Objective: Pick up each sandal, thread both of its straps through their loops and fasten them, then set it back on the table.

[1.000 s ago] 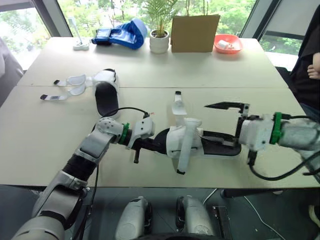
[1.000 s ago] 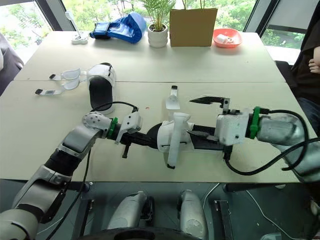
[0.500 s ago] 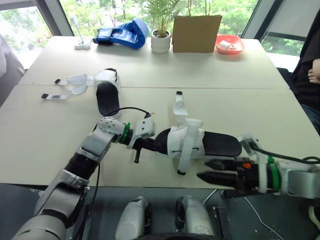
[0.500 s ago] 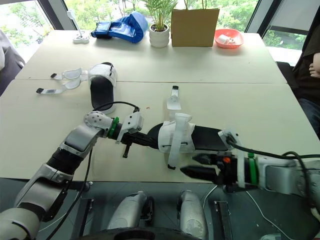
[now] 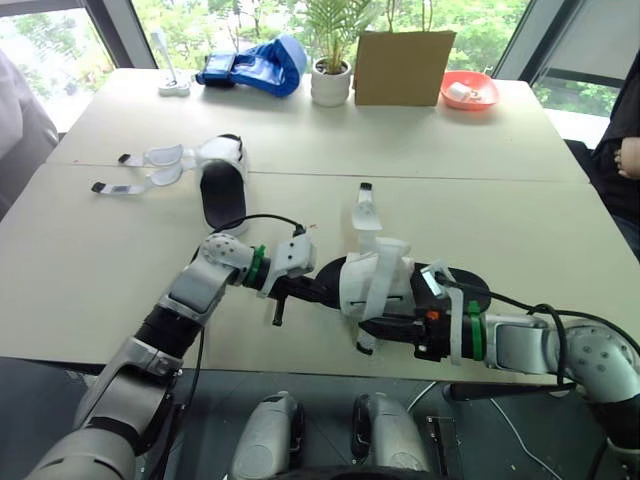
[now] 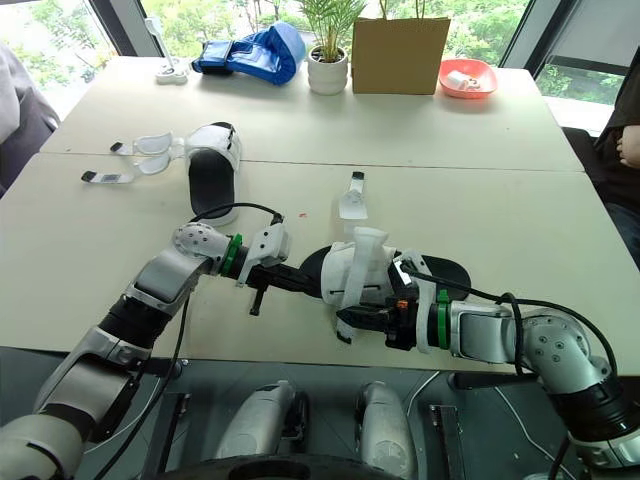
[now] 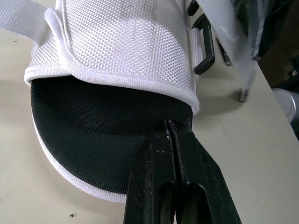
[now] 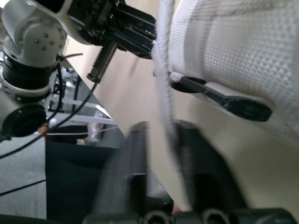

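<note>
Right gripper (image 5: 372, 330) is coming in from the table's front edge since half a second ago. It is now sitting against the near sandal (image 5: 378, 278) on its robot-facing side, fingers nearly shut, straddling the loose strap (image 5: 375, 300) hanging off the white upper, not pinching it. Left gripper (image 5: 318, 293) is resting on the sandal's left end, fingers shut on nothing, on top of the black sole. The sandal itself is lying on the table (image 5: 520, 210). Its second strap (image 5: 366, 207) is lying flat just beyond it, unfastened. Other sandal (image 5: 222, 185) is resting well beyond it to the robot's left, both straps splaying open.
</note>
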`<action>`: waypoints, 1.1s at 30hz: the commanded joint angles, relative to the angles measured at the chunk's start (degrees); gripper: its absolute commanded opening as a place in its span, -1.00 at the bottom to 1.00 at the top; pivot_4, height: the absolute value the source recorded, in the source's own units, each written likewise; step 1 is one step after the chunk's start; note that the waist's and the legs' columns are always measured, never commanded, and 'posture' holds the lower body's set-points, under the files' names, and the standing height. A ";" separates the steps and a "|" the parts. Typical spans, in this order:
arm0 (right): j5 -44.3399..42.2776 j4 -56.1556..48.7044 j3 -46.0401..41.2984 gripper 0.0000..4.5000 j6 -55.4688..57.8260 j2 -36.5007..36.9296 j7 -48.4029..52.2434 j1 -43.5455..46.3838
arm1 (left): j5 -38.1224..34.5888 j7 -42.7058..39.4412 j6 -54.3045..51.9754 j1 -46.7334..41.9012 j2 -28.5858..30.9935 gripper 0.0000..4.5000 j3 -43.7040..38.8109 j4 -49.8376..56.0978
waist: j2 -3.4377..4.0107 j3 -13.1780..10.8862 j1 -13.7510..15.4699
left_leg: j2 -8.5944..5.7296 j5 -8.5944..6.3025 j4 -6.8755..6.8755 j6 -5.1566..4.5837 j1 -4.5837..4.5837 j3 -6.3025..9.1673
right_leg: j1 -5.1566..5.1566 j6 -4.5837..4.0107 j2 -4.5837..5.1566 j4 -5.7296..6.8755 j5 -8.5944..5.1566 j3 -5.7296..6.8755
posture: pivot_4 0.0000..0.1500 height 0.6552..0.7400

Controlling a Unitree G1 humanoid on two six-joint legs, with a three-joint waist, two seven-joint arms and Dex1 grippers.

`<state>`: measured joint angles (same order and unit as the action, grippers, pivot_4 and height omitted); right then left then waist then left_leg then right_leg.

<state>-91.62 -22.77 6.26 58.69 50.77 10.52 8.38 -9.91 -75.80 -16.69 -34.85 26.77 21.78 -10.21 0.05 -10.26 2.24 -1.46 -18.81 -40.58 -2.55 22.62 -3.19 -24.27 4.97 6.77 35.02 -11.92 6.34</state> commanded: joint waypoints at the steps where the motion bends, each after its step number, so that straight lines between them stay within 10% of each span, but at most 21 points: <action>1: 0.24 -4.49 -3.23 -0.98 1.81 1.91 4.14 1.16 | 1.45 0.27 0.19 -0.03 0.65 -1.00 0.60 -0.02 | 0.00 0.00 0.01 | 0.00 -0.06 -0.01 -0.11 0.00 0.01 | 0.00 0.00 0.00 0.01 0.00 0.01 | 1.00 0.56; 10: -11.18 5.82 -7.48 -0.98 7.11 7.35 7.63 18.56 | 2.75 0.31 2.70 -0.12 0.31 -1.00 1.07 -1.66 | 0.01 -0.01 -0.01 | 0.01 -0.18 -0.25 -0.30 0.07 0.14 | 0.05 0.00 0.01 0.05 0.00 0.09 | 1.00 0.56; 16: 0.89 19.76 -3.65 -0.98 14.27 5.79 12.20 25.78 | 2.75 0.80 3.05 -0.09 -0.01 -1.00 0.93 -2.07 | 0.02 0.00 0.07 | 0.00 -0.09 -0.46 -0.14 0.38 0.18 | -0.10 -0.01 0.04 0.03 0.01 0.16 | 1.00 0.56; 33: 29.74 15.03 3.24 -0.98 13.03 7.41 34.41 25.28 | 2.63 1.29 2.89 0.38 0.54 -1.00 0.85 -1.51 | 0.08 0.03 -0.11 | -0.01 -0.10 -0.49 -0.16 0.55 0.21 | -0.26 0.01 0.03 0.03 0.02 0.21 | 1.00 0.56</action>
<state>-64.40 -6.03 8.64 72.24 57.21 41.77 33.90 -8.89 -74.78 -13.21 -35.18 26.33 22.10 -11.04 0.14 -10.23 2.13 -1.47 -18.91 -41.07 -2.71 23.17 -2.98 -24.54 4.98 6.79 35.05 -11.91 6.55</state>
